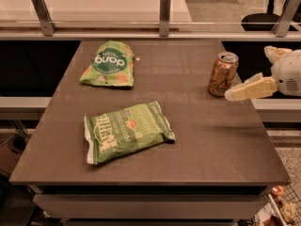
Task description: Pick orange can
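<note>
The orange can (223,74) stands upright near the right edge of the dark table (207,140); it is orange-gold with a silver top and dark script. My gripper (247,74) comes in from the right edge of the view, just right of the can. Its cream fingers are spread apart: the near finger (249,89) points left and its tip is close to the can's lower right side, and the far finger (274,52) sits behind and to the right. The gripper holds nothing.
A green Kettle chip bag (126,131) lies at the table's front left of centre. A green Dang bag (108,64) lies at the back left. A rail with metal posts (164,14) runs behind the table. An office chair (265,12) stands at the far right.
</note>
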Controlling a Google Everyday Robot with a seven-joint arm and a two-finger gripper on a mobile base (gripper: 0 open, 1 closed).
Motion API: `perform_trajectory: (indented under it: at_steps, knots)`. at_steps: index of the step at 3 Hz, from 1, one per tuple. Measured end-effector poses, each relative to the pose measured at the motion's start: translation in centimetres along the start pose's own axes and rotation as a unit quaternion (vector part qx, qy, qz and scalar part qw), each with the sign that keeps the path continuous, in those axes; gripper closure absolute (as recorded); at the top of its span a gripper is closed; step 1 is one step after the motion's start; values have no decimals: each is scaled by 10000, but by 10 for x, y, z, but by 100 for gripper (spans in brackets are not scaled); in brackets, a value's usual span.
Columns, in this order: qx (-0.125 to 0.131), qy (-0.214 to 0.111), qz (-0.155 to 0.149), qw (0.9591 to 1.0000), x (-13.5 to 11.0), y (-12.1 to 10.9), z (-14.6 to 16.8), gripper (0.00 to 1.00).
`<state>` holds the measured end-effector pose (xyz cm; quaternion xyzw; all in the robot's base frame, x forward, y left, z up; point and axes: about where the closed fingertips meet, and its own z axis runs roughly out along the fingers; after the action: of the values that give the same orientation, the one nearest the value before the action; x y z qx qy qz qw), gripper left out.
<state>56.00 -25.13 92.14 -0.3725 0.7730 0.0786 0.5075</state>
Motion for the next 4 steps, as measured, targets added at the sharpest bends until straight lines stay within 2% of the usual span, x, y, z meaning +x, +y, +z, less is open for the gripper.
perform_trajectory:
  at_steps: [1, 2, 4]
  knots:
    - [3, -445, 98, 9990, 7, -4, 19, 0]
    - [-122, -740, 307, 9967, 13, -12, 35, 0]
    - [-459, -1062, 499, 9920, 11, -18, 54, 0]
